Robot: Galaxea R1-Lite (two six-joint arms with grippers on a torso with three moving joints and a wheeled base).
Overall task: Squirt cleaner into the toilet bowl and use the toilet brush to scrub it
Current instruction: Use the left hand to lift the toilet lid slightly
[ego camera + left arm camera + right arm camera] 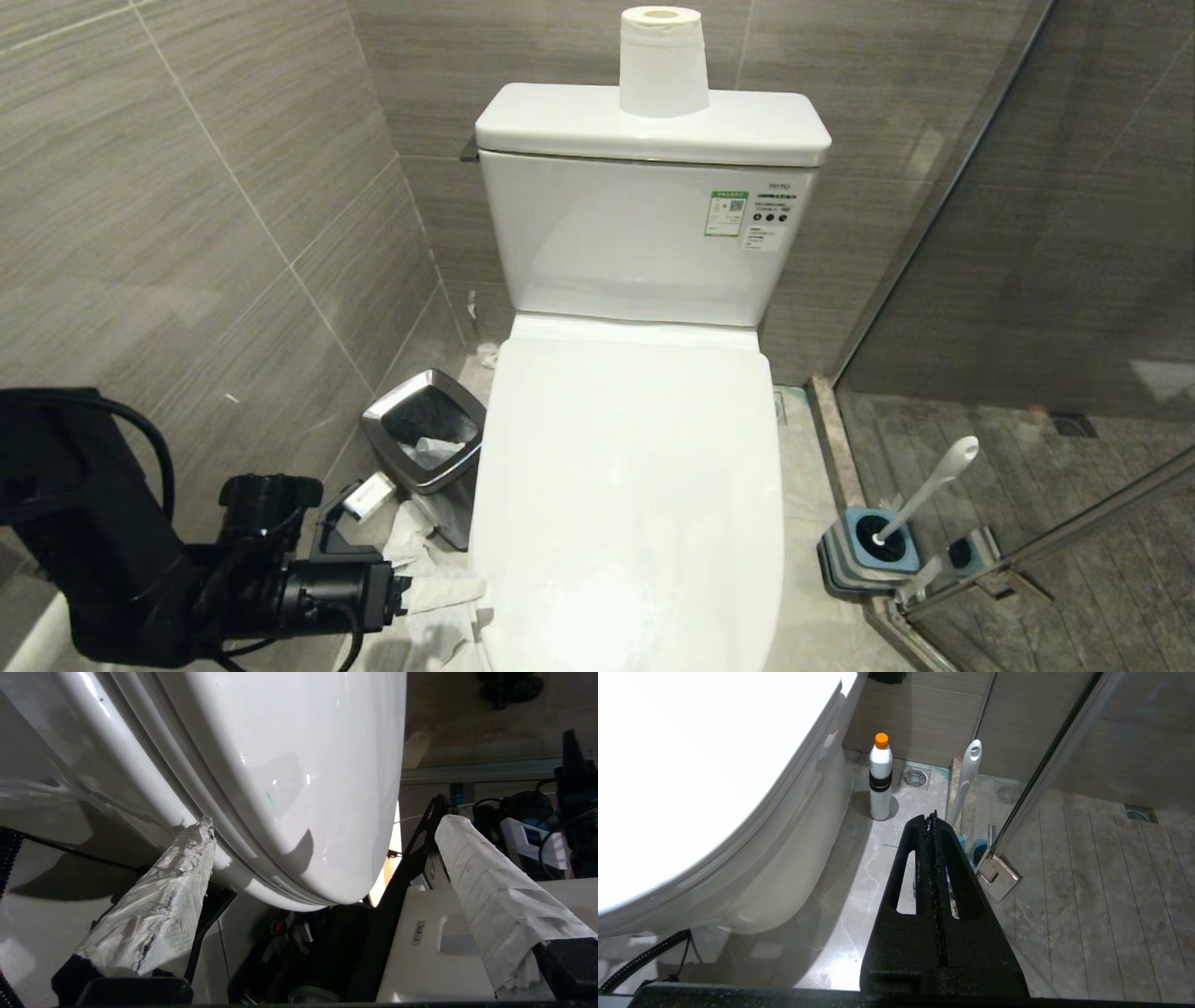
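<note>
The left gripper point(322, 868), paper-wrapped fingers point(159, 905) spread wide and holding nothing, is straddling the left edge of the closed toilet bowl point(635, 485); the toilet brush point(920, 499) is standing in its holder point(864, 560), well apart beyond the bowl

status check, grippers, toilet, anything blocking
Left gripper open, paper-wrapped fingers straddling the left edge of the closed lid. Right gripper shut, parked. Toilet brush in its holder, cleaner bottle on the floor. Lid blocks the bowl.
</note>
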